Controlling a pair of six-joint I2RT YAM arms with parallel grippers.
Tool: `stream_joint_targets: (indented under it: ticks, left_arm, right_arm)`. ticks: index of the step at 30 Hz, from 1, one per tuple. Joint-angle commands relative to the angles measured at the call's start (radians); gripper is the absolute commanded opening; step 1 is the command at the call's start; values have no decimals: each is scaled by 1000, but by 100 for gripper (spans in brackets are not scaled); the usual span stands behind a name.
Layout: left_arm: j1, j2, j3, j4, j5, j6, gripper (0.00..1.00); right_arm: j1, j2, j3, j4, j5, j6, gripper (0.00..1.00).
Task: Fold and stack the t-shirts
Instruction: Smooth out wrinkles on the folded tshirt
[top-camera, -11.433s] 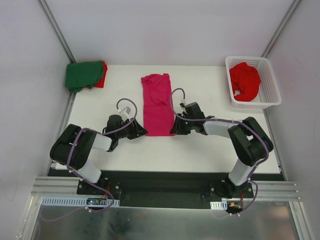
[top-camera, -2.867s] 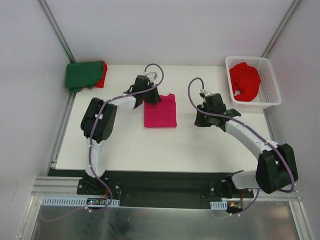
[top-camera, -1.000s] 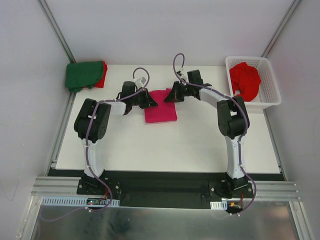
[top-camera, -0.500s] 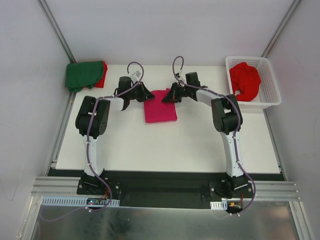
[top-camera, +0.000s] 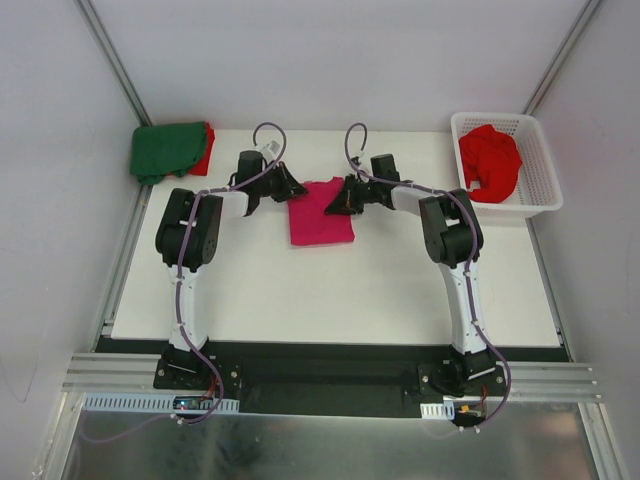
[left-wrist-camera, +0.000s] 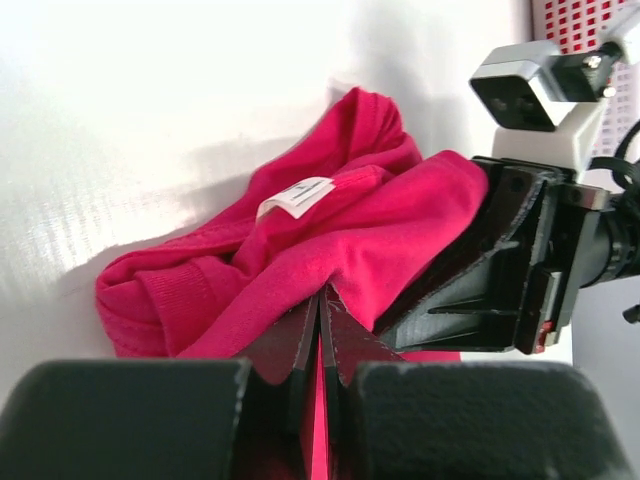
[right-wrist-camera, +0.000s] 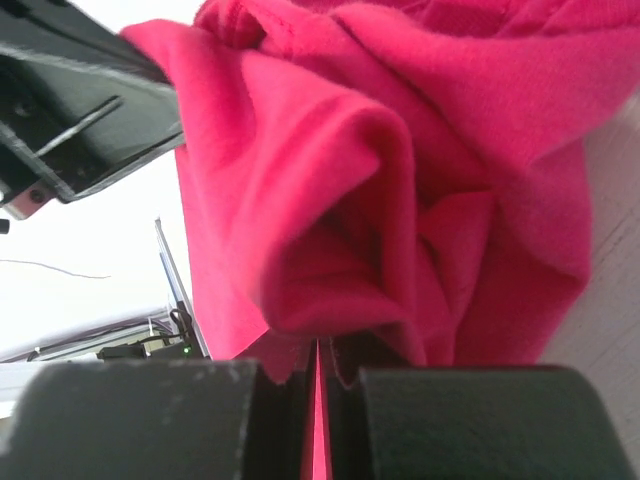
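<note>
A folded magenta t-shirt (top-camera: 320, 215) lies mid-table. Both arms pinch it. My left gripper (top-camera: 293, 190) is shut on the far-left corner, and cloth bunches over its closed jaws (left-wrist-camera: 322, 300) beside a white neck label (left-wrist-camera: 300, 195). Shut on the middle is my right gripper (top-camera: 338, 202), with pink folds heaped above its fingertips (right-wrist-camera: 320, 352). A dark green t-shirt (top-camera: 165, 150) rests on a red t-shirt (top-camera: 206, 150) at the far left corner. Another red t-shirt (top-camera: 490, 162) sits crumpled in the basket.
The white lattice basket (top-camera: 538, 185) stands at the far right corner. Grey walls and metal posts close in the table's far and side edges. Bare white tabletop (top-camera: 330, 290) stretches between the shirt and the arm bases.
The right gripper has closed fully on the shirt's middle and shifted toward the far side. The left gripper has edged toward the far side. The shirt is now bunched between them.
</note>
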Motion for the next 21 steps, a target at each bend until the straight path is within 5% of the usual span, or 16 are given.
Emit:
stream_joint_targets:
  ticks: [1, 21]
  left_arm:
    - [20, 14, 34, -28, -44, 35, 0]
    - [47, 1, -3, -46, -61, 61, 0]
  right_arm:
    - [-6, -22, -37, 1, 8, -29, 1]
    - [-23, 41, 139, 33, 57, 98, 1]
